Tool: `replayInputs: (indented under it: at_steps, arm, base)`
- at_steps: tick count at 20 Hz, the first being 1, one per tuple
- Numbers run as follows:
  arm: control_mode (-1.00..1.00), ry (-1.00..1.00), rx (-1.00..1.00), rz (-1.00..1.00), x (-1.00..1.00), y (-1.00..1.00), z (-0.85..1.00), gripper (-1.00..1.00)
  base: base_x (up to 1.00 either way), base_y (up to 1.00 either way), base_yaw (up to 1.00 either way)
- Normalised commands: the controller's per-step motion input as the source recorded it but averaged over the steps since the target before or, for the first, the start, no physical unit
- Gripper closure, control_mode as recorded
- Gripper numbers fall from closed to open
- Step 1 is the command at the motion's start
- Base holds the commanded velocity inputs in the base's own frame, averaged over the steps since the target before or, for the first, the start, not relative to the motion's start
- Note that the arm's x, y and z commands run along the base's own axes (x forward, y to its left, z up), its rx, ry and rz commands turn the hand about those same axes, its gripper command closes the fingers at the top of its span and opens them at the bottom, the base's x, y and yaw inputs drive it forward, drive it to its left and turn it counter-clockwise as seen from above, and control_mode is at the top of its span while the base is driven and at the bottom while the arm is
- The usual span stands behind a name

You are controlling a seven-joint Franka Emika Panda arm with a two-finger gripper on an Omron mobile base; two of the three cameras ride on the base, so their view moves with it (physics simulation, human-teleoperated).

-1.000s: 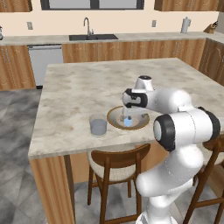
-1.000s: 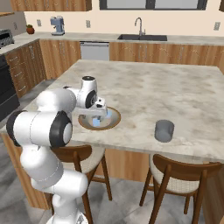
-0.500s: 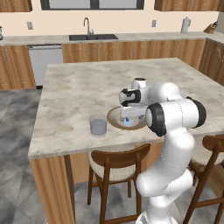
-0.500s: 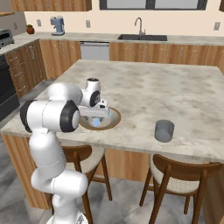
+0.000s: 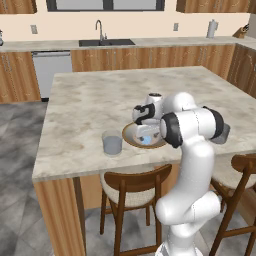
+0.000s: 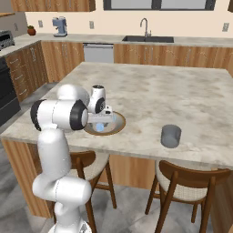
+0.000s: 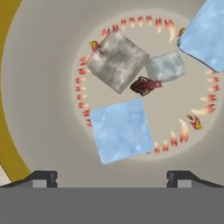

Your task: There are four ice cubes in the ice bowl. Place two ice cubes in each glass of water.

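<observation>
Four ice cubes (image 7: 122, 135) are counted on the greyish floor of the ice bowl (image 7: 39, 109) in the hand view: a large light-blue one lying just ahead of the pincer (image 7: 111, 177) and roughly centred between its two dark tips, a grey-looking one beyond it and a little to the left, a smaller pale one beside that, and a blue one cut by the upper right corner. The nearest cube is set slightly askew to the line between the tips, its faces not quite square to them, and having no long axis it is judged to call for only a small turn, or none, before a straight descent. None of the cubes is touched; the pincer is spread wide and nothing is held in it. From the base views the pincer (image 5: 146, 131) is seen hanging low over the bowl (image 5: 131, 141), which rests near the front edge of the marble surface (image 5: 90, 105). Two glasses are counted: one glass of water (image 5: 112, 144) stands just beside the bowl on the robot's left, the other glass (image 6: 170, 135) well apart on its right. No cube can be made out in either glass, so the whole task is judged to lie ahead, and the left glass is the nearer target for the first cube taken.
</observation>
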Motion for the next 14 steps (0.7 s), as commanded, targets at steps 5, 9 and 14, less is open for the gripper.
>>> replayInputs:
  at_steps: [5,9,14]
  arm:
    - [-1.0,0.0,0.0,0.17,0.31,0.0,-0.24,-1.0]
    - [-1.0,0.04,0.0,0.1,0.13,0.0,-0.26,-1.0]
    - [-1.0,0.05,0.0,0.04,0.0,0.04,-0.09,1.0]
  base:
    - [0.0,0.0,0.0]
    - [0.0,0.0,0.0]
    - [0.0,0.0,0.0]
